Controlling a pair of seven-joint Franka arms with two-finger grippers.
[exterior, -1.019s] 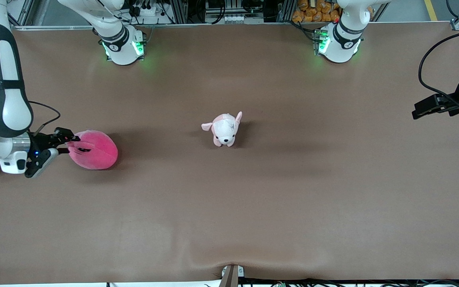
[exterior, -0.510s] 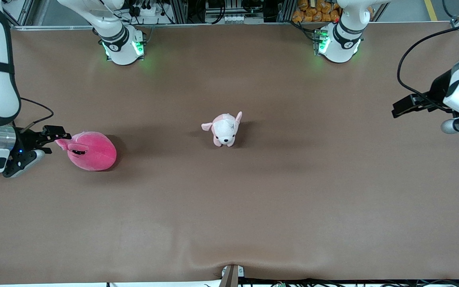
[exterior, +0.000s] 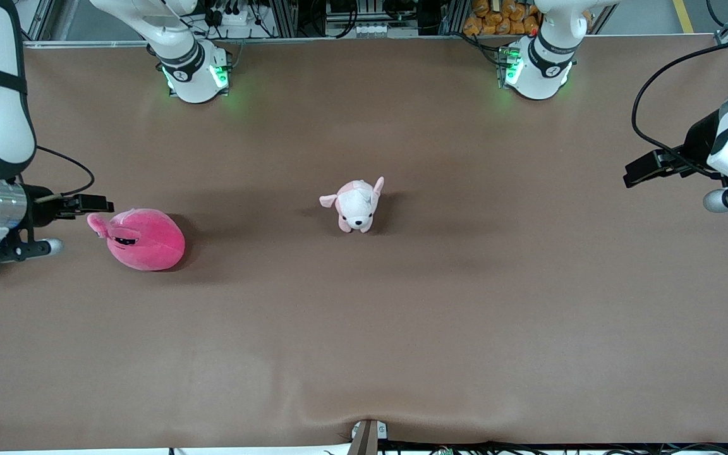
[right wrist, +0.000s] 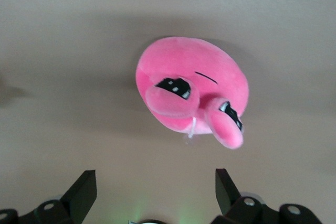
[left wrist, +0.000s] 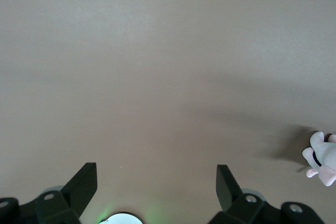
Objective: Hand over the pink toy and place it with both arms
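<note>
The pink toy (exterior: pixel 145 239) lies on the brown table near the right arm's end, its eye stalks pointing at my right gripper (exterior: pixel 100 204). That gripper is open and empty, a short gap away from the nearest stalk. In the right wrist view the pink toy (right wrist: pixel 191 88) lies ahead of the right gripper (right wrist: pixel 155 179), whose jaws stand wide apart with nothing between them. My left gripper (exterior: pixel 639 172) is up in the air over the left arm's end of the table. In the left wrist view it (left wrist: pixel 156 174) is open and empty over bare table.
A small pale pink-and-white puppy plush (exterior: pixel 356 205) stands at the middle of the table and shows at the edge of the left wrist view (left wrist: pixel 323 158). The two arm bases (exterior: pixel 194 71) stand along the table's farthest edge from the front camera.
My right gripper has let go of the pink toy's stalk and drawn back toward the right arm's end. The toy has settled on the table. The left gripper moved slightly toward the middle.
</note>
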